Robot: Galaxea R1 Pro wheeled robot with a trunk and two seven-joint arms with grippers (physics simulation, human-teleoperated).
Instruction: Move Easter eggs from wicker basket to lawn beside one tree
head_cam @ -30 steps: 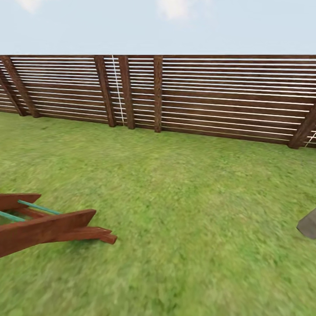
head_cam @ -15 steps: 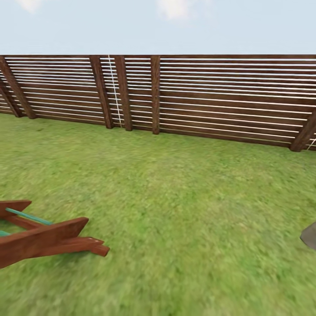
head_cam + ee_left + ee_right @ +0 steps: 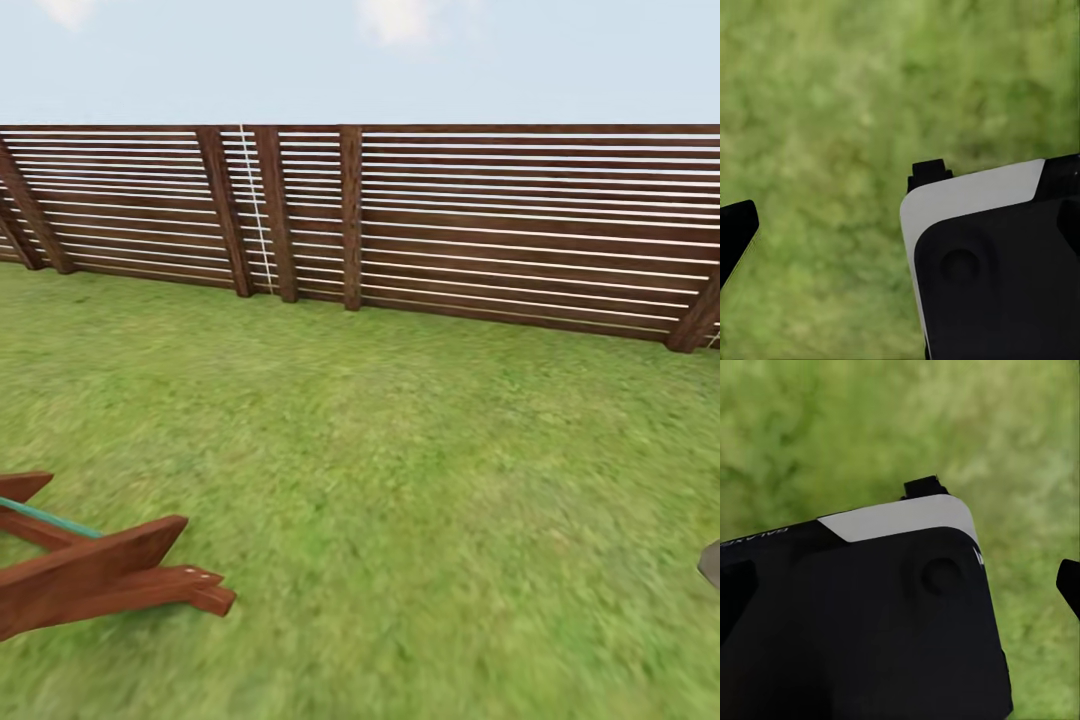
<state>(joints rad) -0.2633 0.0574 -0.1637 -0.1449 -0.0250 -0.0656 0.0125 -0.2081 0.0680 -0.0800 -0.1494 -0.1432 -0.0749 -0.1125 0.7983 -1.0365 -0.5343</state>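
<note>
The wide, mottled green grass lawn [image 3: 420, 480] spreads across the head view and also lies as a blurred green ground beneath both wrist cameras.

In the left wrist view, the left pincer [image 3: 832, 225] hangs above bare grass. Two black fingertips show, one at each side edge of the frame, and a black-and-white robot body panel [image 3: 997, 262] sits on the right side. How far this pincer stands open I cannot tell. Nothing is seen in its grip, and it touches nothing visible.

In the right wrist view, the right pincer [image 3: 1066, 585] shows as two black fingertips, one at each side edge of the frame, next to another black-and-white panel. Its opening cannot be told either, and only grass lies under it.

Farther out, in the head view, a reddish-brown wooden frame with a teal bar [image 3: 95, 565] rests on the grass toward the robot's left. A small grey object [image 3: 712, 565] is cut off at the right edge; what it is I cannot tell. Beyond the grass runs the brown slatted wooden fence [image 3: 450, 230], with pale blue sky above it.
</note>
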